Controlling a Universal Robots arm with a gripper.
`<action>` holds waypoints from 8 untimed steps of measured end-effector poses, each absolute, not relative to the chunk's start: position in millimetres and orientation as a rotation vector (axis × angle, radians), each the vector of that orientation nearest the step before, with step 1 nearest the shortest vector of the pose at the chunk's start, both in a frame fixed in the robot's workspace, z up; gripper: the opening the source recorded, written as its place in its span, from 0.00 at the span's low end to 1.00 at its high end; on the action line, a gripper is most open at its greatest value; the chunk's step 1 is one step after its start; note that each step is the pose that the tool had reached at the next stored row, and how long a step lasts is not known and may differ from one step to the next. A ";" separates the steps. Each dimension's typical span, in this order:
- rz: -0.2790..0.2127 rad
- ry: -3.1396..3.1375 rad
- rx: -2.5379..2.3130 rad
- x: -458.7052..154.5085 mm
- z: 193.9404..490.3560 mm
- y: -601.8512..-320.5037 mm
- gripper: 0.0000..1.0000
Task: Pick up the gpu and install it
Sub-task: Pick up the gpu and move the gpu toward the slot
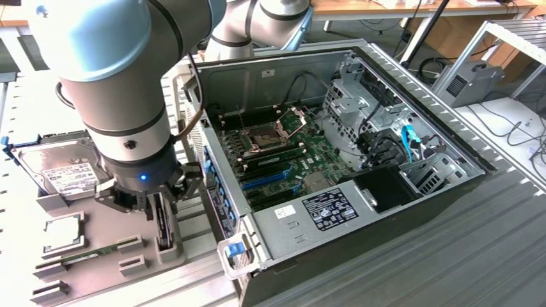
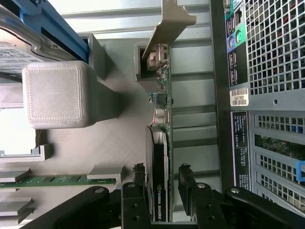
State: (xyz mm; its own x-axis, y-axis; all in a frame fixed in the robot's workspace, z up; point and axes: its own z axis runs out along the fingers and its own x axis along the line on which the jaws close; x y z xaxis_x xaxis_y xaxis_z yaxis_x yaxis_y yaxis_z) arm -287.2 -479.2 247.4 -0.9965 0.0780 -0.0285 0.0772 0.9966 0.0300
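Wrist view: my gripper (image 2: 160,169) is open, its two black fingers (image 2: 188,183) set either side of the gpu (image 2: 157,152). The gpu stands on edge in a slot of the grey holder tray (image 2: 119,143), with its silver bracket (image 2: 171,24) at the far end. One finger sits just beside the card's dark face and the other stands slightly apart from the green board. Exterior view: my gripper (image 1: 160,203) and the gpu (image 1: 163,227) are just to the exterior view's left of the open computer case (image 1: 341,147). A hard drive (image 1: 64,169) lies further left on the tray (image 1: 102,224).
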 end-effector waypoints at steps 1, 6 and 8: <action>0.045 3.109 0.121 -287.2 246.9 -479.2 0.42; 0.045 3.109 0.121 -287.2 245.9 -479.2 0.42; 0.045 3.109 0.121 -287.2 245.3 -479.1 0.42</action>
